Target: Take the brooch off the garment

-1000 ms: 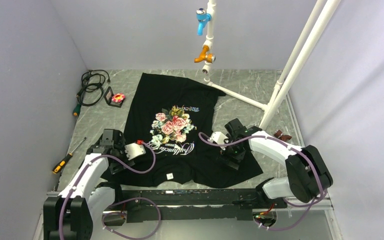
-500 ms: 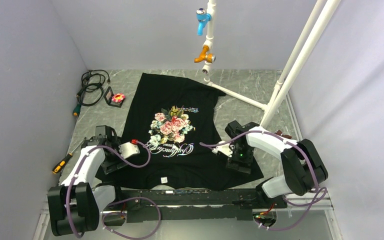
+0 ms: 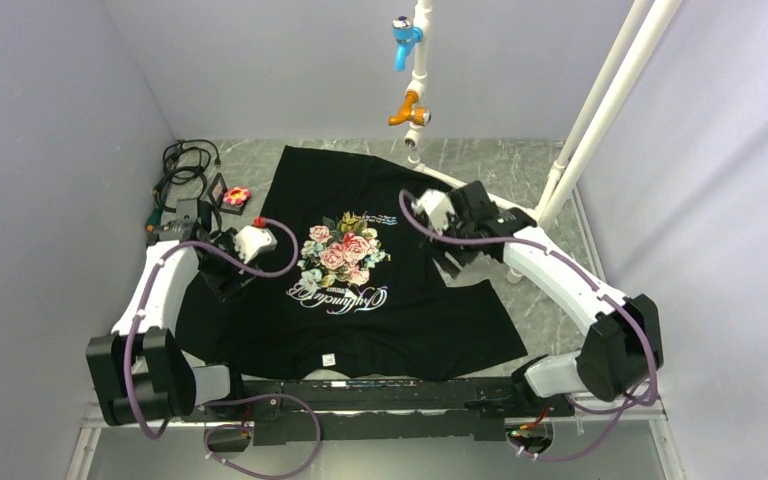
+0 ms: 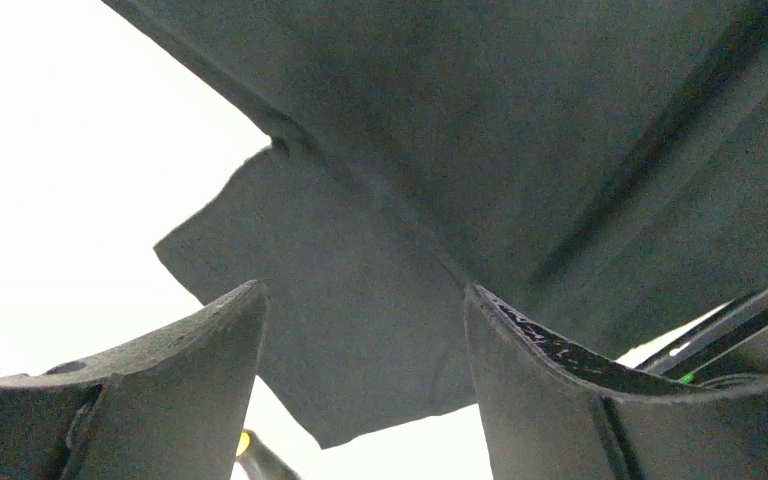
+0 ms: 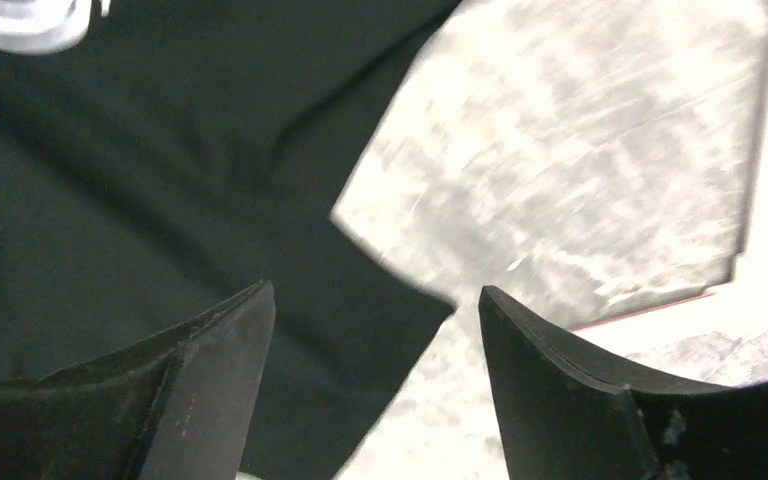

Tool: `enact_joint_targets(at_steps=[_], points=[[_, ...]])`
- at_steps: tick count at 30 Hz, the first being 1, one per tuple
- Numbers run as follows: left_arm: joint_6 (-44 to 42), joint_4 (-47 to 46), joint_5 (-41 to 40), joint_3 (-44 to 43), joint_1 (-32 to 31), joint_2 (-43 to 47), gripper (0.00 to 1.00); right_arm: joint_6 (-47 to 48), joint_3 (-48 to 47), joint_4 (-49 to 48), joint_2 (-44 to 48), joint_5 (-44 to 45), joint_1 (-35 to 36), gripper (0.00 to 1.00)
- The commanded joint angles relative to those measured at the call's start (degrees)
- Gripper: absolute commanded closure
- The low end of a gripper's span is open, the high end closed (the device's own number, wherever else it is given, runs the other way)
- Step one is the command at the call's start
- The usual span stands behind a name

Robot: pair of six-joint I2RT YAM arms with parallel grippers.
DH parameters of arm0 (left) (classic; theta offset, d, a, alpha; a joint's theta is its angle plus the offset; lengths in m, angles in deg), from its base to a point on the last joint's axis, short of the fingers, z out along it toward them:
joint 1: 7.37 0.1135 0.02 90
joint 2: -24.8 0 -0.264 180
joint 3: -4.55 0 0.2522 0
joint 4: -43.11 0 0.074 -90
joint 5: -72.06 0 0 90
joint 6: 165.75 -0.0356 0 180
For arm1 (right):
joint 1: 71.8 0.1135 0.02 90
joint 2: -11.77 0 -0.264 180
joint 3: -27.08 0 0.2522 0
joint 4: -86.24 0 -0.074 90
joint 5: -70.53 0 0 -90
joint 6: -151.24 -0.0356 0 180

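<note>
The black garment [image 3: 360, 310] lies flat on the marbled table, its rose print [image 3: 340, 250] facing up. The brooch [image 3: 237, 196], a pink-red flower with a yellow centre, rests on a small black case just off the shirt's far left edge. My left gripper [image 3: 222, 274] is open and empty over the shirt's left sleeve; in the left wrist view [image 4: 365, 300] the black sleeve [image 4: 360, 330] shows between its fingers. My right gripper [image 3: 460, 262] is open and empty over the right sleeve; in the right wrist view [image 5: 375, 295] the sleeve corner [image 5: 390, 290] lies between its fingers.
A coiled black cable [image 3: 185, 165] and a yellow-and-black-handled screwdriver [image 3: 152, 218] lie at the far left. A white pipe frame [image 3: 560, 170] with a blue tap [image 3: 403, 40] and an orange tap [image 3: 408, 110] rises at the back right. A yellow-tipped tool [image 4: 245, 442] shows under the left fingers.
Both arms have swung away from the near edge toward the back. The left gripper moved up along the shirt's left side toward the brooch; the right gripper moved up and back from the right sleeve.
</note>
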Motion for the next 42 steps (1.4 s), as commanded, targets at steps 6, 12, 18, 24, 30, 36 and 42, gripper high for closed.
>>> enact_joint_targets(at_steps=[6,12,18,24,30,36,42], points=[[15.07,-1.52,11.09,-12.06,0.24,-9.01,0.25,-40.97,-15.79,-15.49,-15.44,13.92,-6.29,0.44],[20.82,-0.26,14.85,-17.28,0.24,-13.76,0.25,-50.98,-14.39,-26.49,-19.04,8.29,-8.71,0.47],[21.99,-0.37,16.24,-17.72,0.25,-14.54,0.26,-53.85,-20.00,-30.87,-27.84,11.98,-9.97,0.48],[22.07,-0.20,16.30,-18.57,0.25,-14.52,0.26,-56.95,-28.51,-29.12,-37.19,14.80,-12.95,0.48],[22.26,-0.24,16.52,-18.09,0.25,-14.93,0.26,-55.82,-32.67,-31.71,-42.96,13.34,-13.63,0.48],[21.93,-0.13,15.85,-18.00,0.23,-15.44,0.26,-55.71,-35.49,-32.61,-46.49,11.53,-14.04,0.45],[22.12,-0.02,15.48,-18.33,0.25,-16.28,0.26,-56.55,-37.11,-32.93,-49.36,10.93,-14.23,0.37]])
